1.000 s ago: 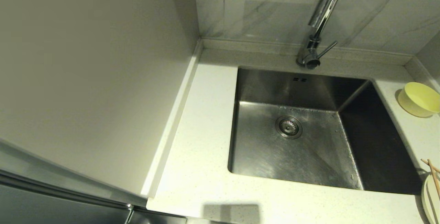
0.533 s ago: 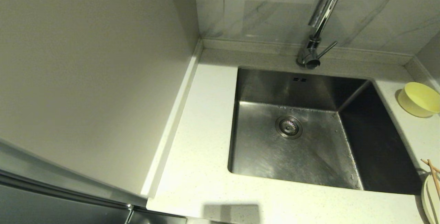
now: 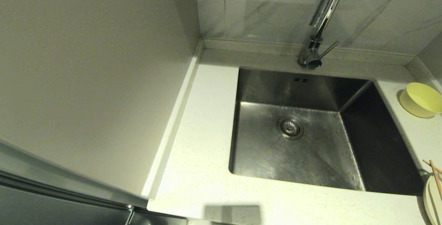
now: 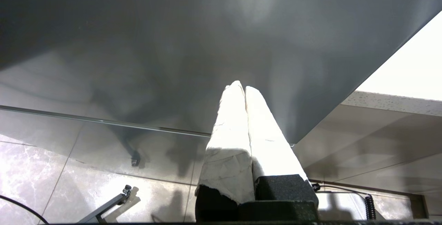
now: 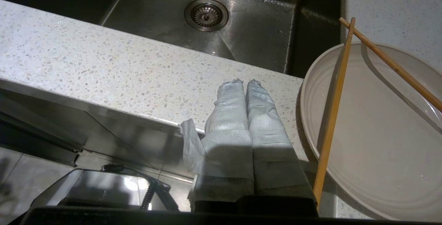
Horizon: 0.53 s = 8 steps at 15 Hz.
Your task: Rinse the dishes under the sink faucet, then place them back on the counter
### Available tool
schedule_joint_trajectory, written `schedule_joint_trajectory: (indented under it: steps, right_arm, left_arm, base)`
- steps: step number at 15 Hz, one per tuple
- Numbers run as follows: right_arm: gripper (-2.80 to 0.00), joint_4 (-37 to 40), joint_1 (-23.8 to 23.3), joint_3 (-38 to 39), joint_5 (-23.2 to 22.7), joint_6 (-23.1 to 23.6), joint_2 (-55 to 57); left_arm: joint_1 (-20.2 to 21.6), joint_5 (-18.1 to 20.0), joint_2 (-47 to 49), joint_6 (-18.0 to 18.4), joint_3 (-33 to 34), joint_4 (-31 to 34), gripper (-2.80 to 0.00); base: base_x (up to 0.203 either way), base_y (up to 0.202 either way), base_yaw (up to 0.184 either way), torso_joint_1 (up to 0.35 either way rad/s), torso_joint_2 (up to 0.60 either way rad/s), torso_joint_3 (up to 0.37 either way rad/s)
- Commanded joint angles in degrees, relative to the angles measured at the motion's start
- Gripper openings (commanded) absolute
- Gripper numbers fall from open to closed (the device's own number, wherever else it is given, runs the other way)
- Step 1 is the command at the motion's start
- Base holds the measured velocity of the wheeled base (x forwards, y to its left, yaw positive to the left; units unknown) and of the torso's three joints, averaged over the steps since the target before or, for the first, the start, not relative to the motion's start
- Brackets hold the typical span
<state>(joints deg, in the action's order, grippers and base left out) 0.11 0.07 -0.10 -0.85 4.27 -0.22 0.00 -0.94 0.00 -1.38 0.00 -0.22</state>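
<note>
Judging from the layout, either nothing is rinsed or all is done; droplets on the plate hint at water, but that is a guess. Bowl (image 3: 422, 99) sits on the counter (image 3: 207, 169) at 3 o'clock of the sink (image 3: 321, 90) in the head view. Plate (image 5: 373, 138) lies on the counter at about 4 o'clock, with both chopsticks (image 5: 333, 114) resting across it, crossed at their far ends. Faucet (image 3: 319, 31) stands at 12 o'clock; no water stream visible.

Right gripper (image 5: 246, 81): clenched, empty, hovering over the front counter edge just beside the plate. Left gripper (image 4: 241, 86): clenched, empty, parked low before a dark cabinet face, away from the dishes.

Hidden: neither arm appears in the head view. Plate and chopsticks are cut off at its right edge. Top of the spout's arch out of frame. Bowl interior unreadable.
</note>
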Motion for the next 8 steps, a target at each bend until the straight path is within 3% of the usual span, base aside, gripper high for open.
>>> schedule_joint_trajectory:
  steps: [1,8]
  right_arm:
    - [-2.80,0.1,0.0,0.0,0.0,0.0,0.2]
    - [-2.80,0.2,0.0,0.0,0.3,-2.6,0.2]
  left_arm:
    - [0.0,0.0,-0.1,0.0,0.0,0.0,-2.80]
    - [0.0,0.0,-0.1,0.0,0.0,0.0,-2.80]
  base:
    - [0.000,0.000,0.000,0.000,0.00,0.000]
    - [0.000,0.000,0.000,0.000,0.00,0.000]
